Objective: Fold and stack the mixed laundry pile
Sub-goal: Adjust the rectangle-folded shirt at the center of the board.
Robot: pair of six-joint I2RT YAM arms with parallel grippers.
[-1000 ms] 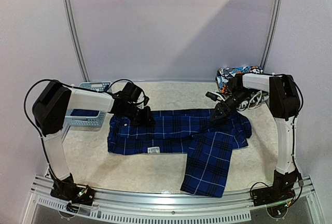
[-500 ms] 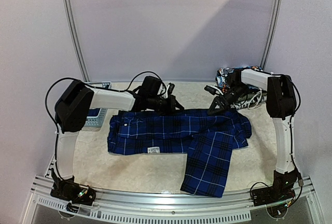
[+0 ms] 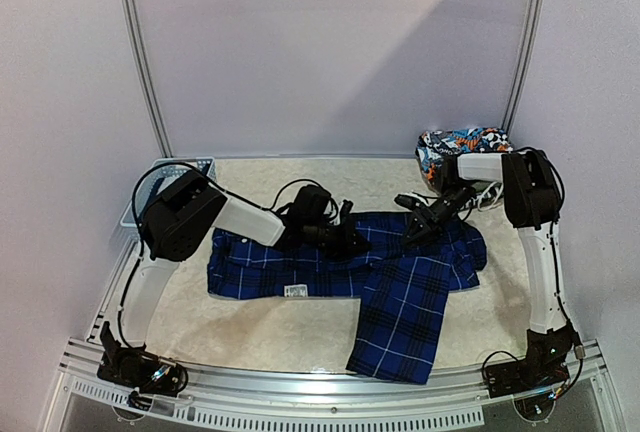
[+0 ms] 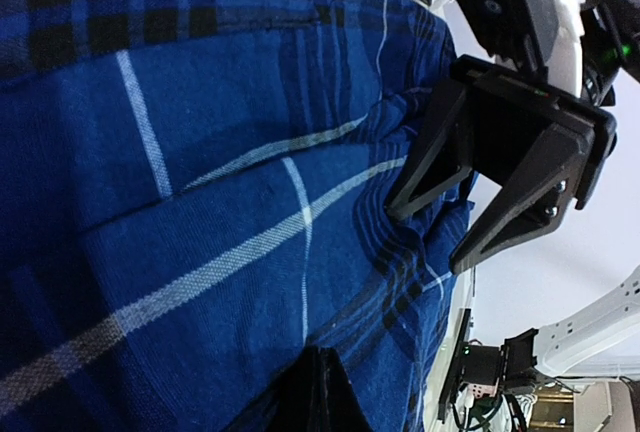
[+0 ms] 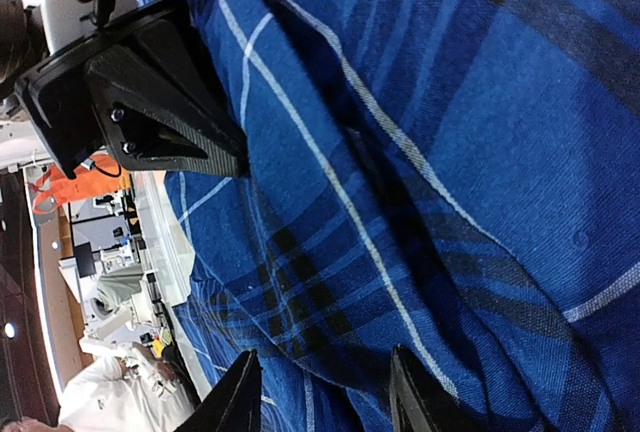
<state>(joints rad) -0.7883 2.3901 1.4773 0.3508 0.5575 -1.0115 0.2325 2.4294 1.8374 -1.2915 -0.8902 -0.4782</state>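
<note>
A blue-and-black plaid shirt (image 3: 300, 262) from the mixed laundry pile lies spread flat across the table, one sleeve hanging toward the front edge. My left gripper (image 3: 352, 239) rests on its upper middle. In the left wrist view the left gripper (image 4: 320, 392) is shut, tips pressed against the plaid shirt (image 4: 200, 202), and no cloth shows between them. My right gripper (image 3: 412, 227) faces it from the right, a short way off. In the right wrist view the right gripper (image 5: 325, 397) stands open, low over a creased part of the plaid shirt (image 5: 450, 152).
A bright patterned garment (image 3: 460, 144) lies bunched at the back right corner, with white cables (image 3: 490, 192) beside it. A light-blue slotted basket (image 3: 195, 165) stands at the back left, mostly behind my left arm. A metal rail (image 3: 320, 387) runs along the front edge.
My left arm swung right from the shirt's collar to its upper middle, its jaws closing to shut. My right gripper came down onto the shirt.
</note>
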